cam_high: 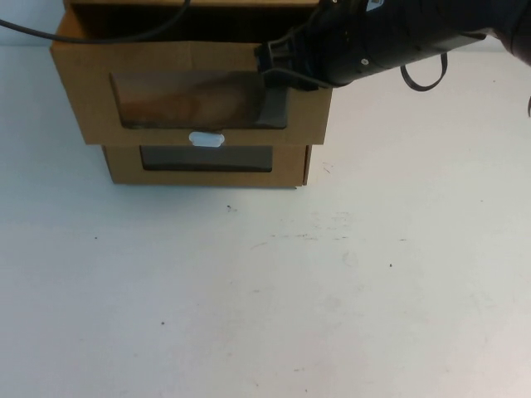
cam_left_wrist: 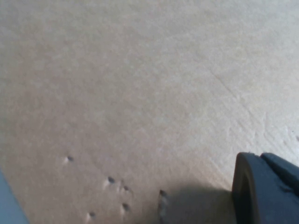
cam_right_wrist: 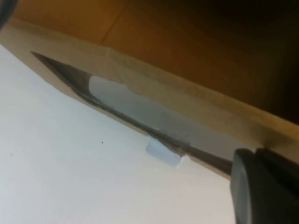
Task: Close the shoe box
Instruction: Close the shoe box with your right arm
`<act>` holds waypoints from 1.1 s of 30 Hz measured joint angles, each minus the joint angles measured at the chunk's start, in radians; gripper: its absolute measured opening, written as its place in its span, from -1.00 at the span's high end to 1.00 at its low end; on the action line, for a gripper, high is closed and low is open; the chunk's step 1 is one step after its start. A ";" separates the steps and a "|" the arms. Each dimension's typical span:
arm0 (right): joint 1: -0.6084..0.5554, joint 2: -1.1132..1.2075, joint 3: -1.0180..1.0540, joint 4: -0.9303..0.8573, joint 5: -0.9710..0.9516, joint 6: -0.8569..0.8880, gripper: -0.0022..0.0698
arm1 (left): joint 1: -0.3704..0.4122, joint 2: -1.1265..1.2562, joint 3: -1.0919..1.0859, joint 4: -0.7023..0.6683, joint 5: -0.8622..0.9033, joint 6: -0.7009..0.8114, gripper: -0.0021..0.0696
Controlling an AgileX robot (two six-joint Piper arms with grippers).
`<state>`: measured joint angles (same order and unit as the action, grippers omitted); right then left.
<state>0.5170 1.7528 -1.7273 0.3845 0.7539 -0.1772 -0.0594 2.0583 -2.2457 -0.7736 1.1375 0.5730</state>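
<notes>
The shoe box (cam_high: pixel 91 91) is the upper of two stacked brown cardboard boxes at the table's far side. Its drawer front, with a wide clear window (cam_high: pixel 195 99) and a white pull tab (cam_high: pixel 206 138) below it, stands out toward me past the box underneath. My right gripper (cam_high: pixel 274 106) comes in from the upper right and lies against the drawer front at the window's right end. In the right wrist view (cam_right_wrist: pixel 264 186) it is beside the front panel (cam_right_wrist: pixel 154 88) and tab (cam_right_wrist: pixel 162 153). My left gripper (cam_left_wrist: pixel 266 189) is out of the high view, close against plain cardboard (cam_left_wrist: pixel 140 93).
The lower brown box (cam_high: pixel 124 166) with its own window (cam_high: pixel 206 158) sits under the shoe box, set further back. A black cable (cam_high: pixel 99 37) runs over the top left of the boxes. White table (cam_high: pixel 265 298) spreads in front.
</notes>
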 joint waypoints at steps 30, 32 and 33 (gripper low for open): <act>-0.046 0.294 -0.396 0.038 0.024 -0.017 0.97 | 0.000 0.000 -0.002 -0.012 0.009 -0.002 0.96; -0.046 0.296 -0.396 0.038 0.013 -0.017 0.97 | 0.000 0.000 -0.002 -0.019 0.011 -0.002 0.96; -0.046 0.298 -0.396 0.036 0.013 -0.017 0.97 | 0.000 0.000 -0.002 -0.021 0.013 -0.002 0.96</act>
<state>0.4713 2.0506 -2.1232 0.4206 0.7668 -0.1937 -0.0594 2.0583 -2.2473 -0.7946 1.1505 0.5713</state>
